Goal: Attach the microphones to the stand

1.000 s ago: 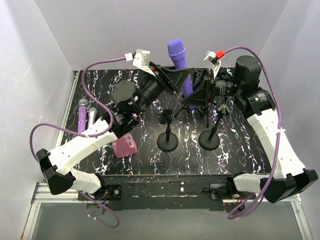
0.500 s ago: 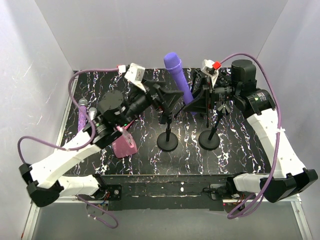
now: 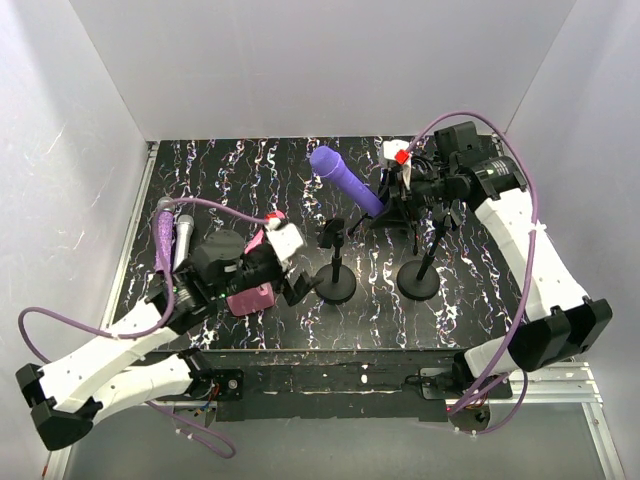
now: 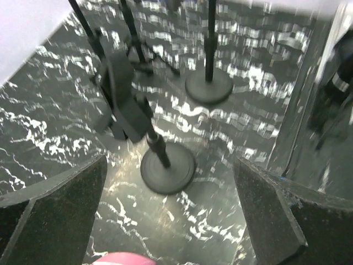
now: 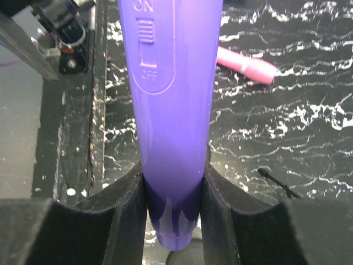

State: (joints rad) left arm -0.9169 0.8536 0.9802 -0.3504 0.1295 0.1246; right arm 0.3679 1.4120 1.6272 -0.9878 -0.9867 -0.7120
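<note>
The plain purple microphone [image 3: 345, 180] hangs tilted over the back of the table, head to the left. My right gripper [image 3: 386, 208] is shut on its tail end; in the right wrist view its body [image 5: 174, 110] fills the gap between the fingers [image 5: 116, 221]. A short stand [image 3: 335, 283] with an empty clip [image 3: 332, 235] is at mid table, and a second stand [image 3: 418, 277] is to its right. My left gripper [image 3: 296, 284] is open and empty, low and left of the first stand [image 4: 167, 168]. The glittery purple microphone [image 3: 163, 240] and the silver-grey one [image 3: 185, 235] lie at the left edge. A pink microphone [image 5: 245, 63] lies on the table.
A squat pink wedge block [image 3: 250, 296] sits under my left wrist, its top showing at the bottom of the left wrist view [image 4: 118, 258]. A black tripod [image 3: 400, 215] stands beneath my right gripper. White walls close in the black marbled table [image 3: 250, 170].
My left gripper opened, let go of the purple microphone and drew back to the near left. The right gripper kept the microphone, which sank and tipped to the left.
</note>
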